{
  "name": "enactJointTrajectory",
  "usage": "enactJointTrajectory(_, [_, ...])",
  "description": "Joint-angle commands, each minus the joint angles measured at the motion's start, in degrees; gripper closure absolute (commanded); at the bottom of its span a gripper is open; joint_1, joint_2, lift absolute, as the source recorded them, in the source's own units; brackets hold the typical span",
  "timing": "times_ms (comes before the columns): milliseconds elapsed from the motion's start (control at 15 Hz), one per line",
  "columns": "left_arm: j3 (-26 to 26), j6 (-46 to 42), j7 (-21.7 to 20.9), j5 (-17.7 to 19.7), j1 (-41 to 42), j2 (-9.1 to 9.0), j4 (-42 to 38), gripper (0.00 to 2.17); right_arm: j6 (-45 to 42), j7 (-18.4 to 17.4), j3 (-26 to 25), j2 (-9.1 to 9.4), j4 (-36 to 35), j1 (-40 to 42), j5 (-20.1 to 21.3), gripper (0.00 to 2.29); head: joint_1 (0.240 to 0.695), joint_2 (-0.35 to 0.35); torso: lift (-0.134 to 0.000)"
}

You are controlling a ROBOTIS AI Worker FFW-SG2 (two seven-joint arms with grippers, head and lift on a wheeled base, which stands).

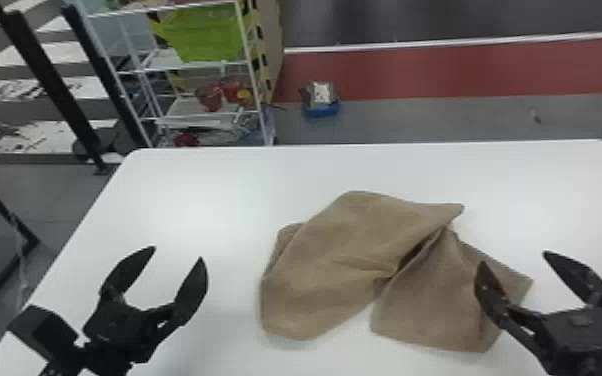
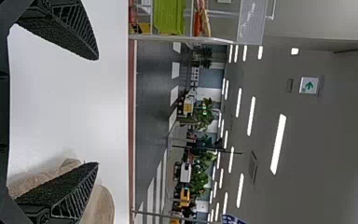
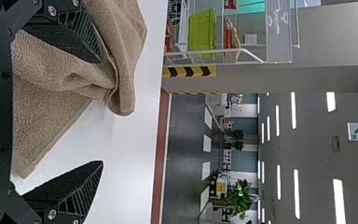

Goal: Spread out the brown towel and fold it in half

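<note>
Brown towel (image 1: pixel 345 260), rumpled on my worktop (image 1: pixel 205 200): it lies right of centre, in two main lobes pinched together by a deep crease. The left lobe is doubled over in a rounded bulge; the right lobe ends in a pointed corner toward the worktop's right side. Another corner points to the right, at the top of the crease.

My left claw (image 1: pixel 177 253) is released, its two fingers well parted with nothing between them, to the left of the cloth. My right claw (image 1: pixel 514 258) is likewise released and grasps nothing; its inner finger overlaps the towel's right part in the head view, though whether it touches the fabric I cannot tell.

Step in hand, as I judge it: the start of spreading, with the fold in half to follow once the cloth lies flat. The next move calls for lowering my right claw onto the right-hand corner or a free edge, pinching a single layer, and drawing it outward while my left claw takes the opposite side, so that the crease opens.
</note>
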Motion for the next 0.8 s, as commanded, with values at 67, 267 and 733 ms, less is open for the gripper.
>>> enactJointTrajectory(67, [0.0,0.2,0.0,-0.1,-0.1,-0.15,0.1,0.07,0.0,0.1,0.1,0.05,0.1,-0.1,0.0,0.12,0.695,0.161,-0.134])
enactJointTrajectory(267, [0.0,0.2,0.0,-0.1,-0.1,-0.15,0.1,0.07,0.0,0.1,0.1,0.05,0.1,-0.1,0.0,0.12,0.695,0.161,-0.134])
enactJointTrajectory(733, [0.0,0.2,0.0,-0.1,-0.1,-0.15,0.2,0.07,0.0,0.1,0.1,0.05,0.1,0.1,0.0,0.12,0.695,0.162,-0.134])
